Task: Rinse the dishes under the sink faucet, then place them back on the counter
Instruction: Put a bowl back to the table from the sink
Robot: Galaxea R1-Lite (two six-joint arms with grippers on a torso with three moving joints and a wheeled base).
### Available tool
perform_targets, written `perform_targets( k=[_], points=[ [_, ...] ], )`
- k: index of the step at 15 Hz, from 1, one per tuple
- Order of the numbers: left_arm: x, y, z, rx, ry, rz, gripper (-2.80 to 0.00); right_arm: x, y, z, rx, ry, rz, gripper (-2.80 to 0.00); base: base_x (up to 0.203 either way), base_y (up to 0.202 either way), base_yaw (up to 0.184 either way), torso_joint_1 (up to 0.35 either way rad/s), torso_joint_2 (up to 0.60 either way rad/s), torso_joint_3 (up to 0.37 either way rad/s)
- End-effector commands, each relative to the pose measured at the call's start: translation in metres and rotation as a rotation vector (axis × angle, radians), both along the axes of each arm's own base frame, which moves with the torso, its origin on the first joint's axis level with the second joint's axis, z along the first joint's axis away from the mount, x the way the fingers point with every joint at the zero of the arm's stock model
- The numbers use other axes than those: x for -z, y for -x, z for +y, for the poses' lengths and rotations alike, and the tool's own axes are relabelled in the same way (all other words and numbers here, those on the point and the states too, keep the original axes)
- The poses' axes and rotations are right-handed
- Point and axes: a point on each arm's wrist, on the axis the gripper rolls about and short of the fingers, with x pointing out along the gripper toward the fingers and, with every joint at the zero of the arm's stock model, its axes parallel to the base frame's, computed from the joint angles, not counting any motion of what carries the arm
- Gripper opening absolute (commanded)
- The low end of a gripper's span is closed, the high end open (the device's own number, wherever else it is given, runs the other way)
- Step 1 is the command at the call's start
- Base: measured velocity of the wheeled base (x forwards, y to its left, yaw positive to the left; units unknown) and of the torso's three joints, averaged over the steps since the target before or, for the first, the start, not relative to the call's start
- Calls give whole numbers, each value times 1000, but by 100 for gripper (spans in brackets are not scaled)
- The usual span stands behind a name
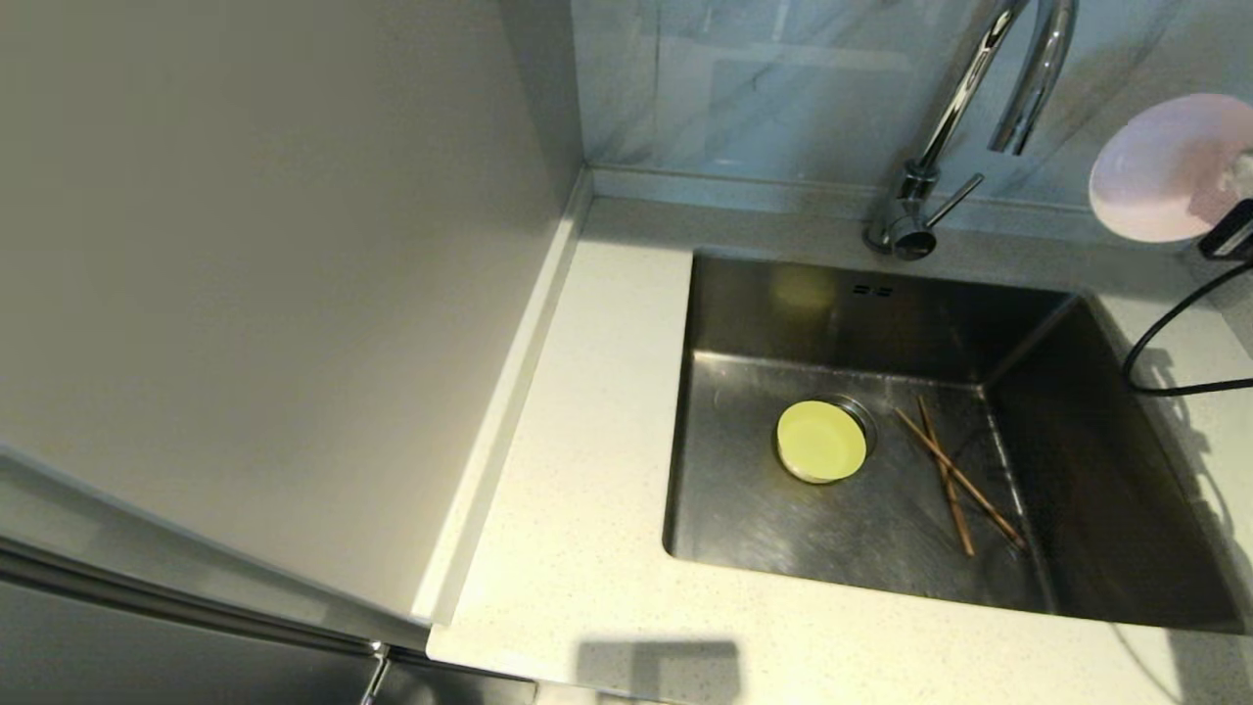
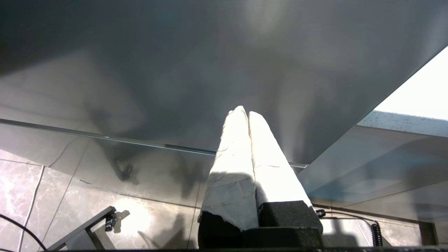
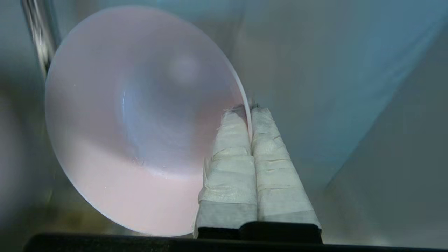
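Note:
My right gripper is shut on the rim of the pale pink bowl, one finger inside it and one outside. In the head view the pink bowl hangs tilted at the far right, beside the spout of the chrome sink faucet. The yellow-green bowl lies in the sink over the drain. Two brown chopsticks lie crossed on the sink floor to its right. My left gripper is shut and empty, parked low beside a grey cabinet, out of the head view.
The off-white counter runs left and in front of the sink, with a raised rim against the grey wall panel. A black cable loops over the counter at the right. The faucet lever points right.

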Motion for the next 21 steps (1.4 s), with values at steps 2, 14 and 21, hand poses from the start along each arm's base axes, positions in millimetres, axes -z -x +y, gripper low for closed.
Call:
perform_targets(
  k=[2,14,21],
  points=[
    [0,0,0,0,1,-3,-280,-13,20,-14,104,6,-115,-280,0,0,0,0,0,0],
    [0,0,0,0,1,-3,-280,-23,32,-16,90,-92,-105,-280,0,0,0,0,0,0],
    [0,0,0,0,1,-3,-280,-61,19,-40,185,-416,647,-280,0,0,0,0,0,0]
  ],
)
